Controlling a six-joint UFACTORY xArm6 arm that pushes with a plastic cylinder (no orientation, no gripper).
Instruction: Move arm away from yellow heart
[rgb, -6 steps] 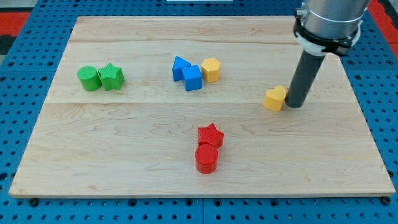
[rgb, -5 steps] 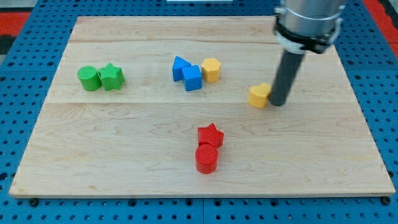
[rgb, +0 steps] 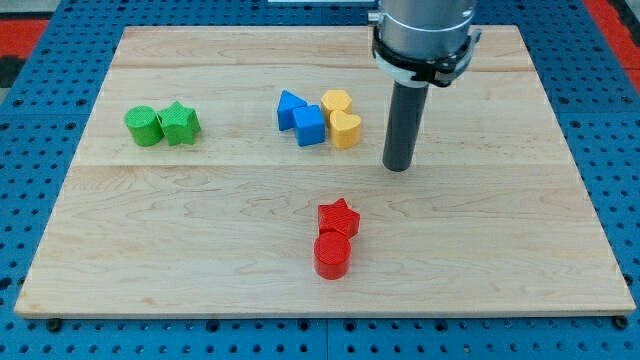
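The yellow heart block (rgb: 345, 130) sits beside the blue cube block (rgb: 310, 126). The tool has no jaws; its tip (rgb: 398, 168) stands near, not touching. It should slide right, away.

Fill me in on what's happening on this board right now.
My tip stands on the wooden board, off to the view's right of the yellow heart, with a gap between them. The heart sits against the yellow hexagon and beside the blue blocks. The green pair and red pair lie elsewhere, untouched.
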